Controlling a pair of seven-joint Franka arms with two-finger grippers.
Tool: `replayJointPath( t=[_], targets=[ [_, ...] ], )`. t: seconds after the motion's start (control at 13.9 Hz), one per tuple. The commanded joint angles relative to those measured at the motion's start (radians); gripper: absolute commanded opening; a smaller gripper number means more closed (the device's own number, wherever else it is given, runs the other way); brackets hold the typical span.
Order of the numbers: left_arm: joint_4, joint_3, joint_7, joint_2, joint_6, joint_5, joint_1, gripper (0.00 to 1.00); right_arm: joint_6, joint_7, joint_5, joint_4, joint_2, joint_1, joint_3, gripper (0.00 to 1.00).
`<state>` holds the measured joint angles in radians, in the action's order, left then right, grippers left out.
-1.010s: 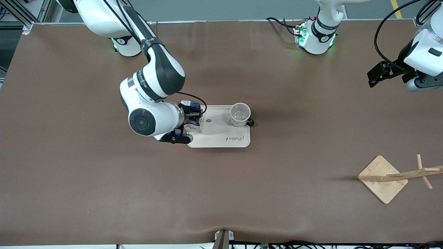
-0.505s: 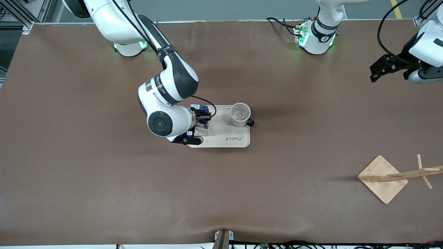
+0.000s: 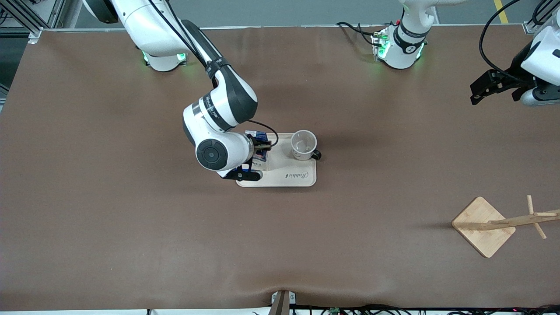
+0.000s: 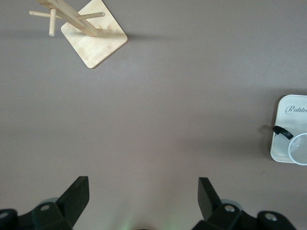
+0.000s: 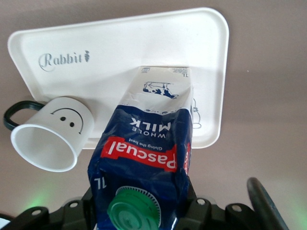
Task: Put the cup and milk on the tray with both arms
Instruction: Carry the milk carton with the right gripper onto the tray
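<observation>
The beige tray (image 3: 288,173) lies mid-table. The white smiley cup (image 3: 303,144) stands upright on the tray's end toward the left arm, its black handle over the rim. My right gripper (image 3: 258,152) is shut on the top of the dark-blue milk carton (image 3: 259,139) and holds it upright over the tray's other end, beside the cup. In the right wrist view the carton (image 5: 148,139) with its green cap is in my gripper (image 5: 144,203), its base at the tray (image 5: 120,52) next to the cup (image 5: 53,139). My left gripper (image 3: 479,89) is open and empty, up over the table's left-arm end (image 4: 144,191).
A wooden stand with a square base (image 3: 483,225) and an upright pegged post sits toward the left arm's end, nearer the front camera; it also shows in the left wrist view (image 4: 93,40). The brown mat ends at the table's edges. Cables lie by the left arm's base.
My right arm has carried the milk carton along the tray toward the cup. My left gripper has hardly moved.
</observation>
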<state>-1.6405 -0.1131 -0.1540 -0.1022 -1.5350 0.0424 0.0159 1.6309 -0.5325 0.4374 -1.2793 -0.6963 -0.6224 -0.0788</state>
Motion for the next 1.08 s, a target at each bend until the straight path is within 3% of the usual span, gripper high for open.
replayJointPath(
  t=[0.0, 0.14, 0.29, 0.43, 0.79, 1.01],
  targets=[
    [-0.007, 0.001, 0.019, -0.011, -0.013, -0.021, 0.001, 1.00, -0.042, 0.021, 0.017, -0.038, 0.001, 0.006, -0.006, 0.16],
    [-0.007, 0.001, 0.017, -0.013, -0.013, -0.021, 0.001, 1.00, -0.034, 0.048, 0.024, -0.041, 0.001, 0.006, -0.006, 0.30],
    [-0.007, 0.001, 0.007, -0.013, -0.013, -0.021, 0.002, 1.00, -0.026, 0.048, 0.024, -0.040, 0.000, 0.003, -0.006, 0.74],
    [0.004, -0.002, -0.003, -0.008, -0.025, -0.021, 0.001, 1.00, -0.019, 0.049, 0.021, -0.040, 0.000, -0.003, -0.006, 1.00],
    [0.008, -0.002, 0.010, -0.001, -0.027, -0.015, 0.001, 1.00, -0.026, 0.051, 0.021, -0.019, 0.009, 0.006, -0.006, 1.00],
    [0.022, 0.004, 0.010, -0.004, -0.019, -0.010, 0.003, 1.00, -0.072, 0.052, 0.020, 0.053, 0.020, 0.019, -0.006, 1.00]
  ],
)
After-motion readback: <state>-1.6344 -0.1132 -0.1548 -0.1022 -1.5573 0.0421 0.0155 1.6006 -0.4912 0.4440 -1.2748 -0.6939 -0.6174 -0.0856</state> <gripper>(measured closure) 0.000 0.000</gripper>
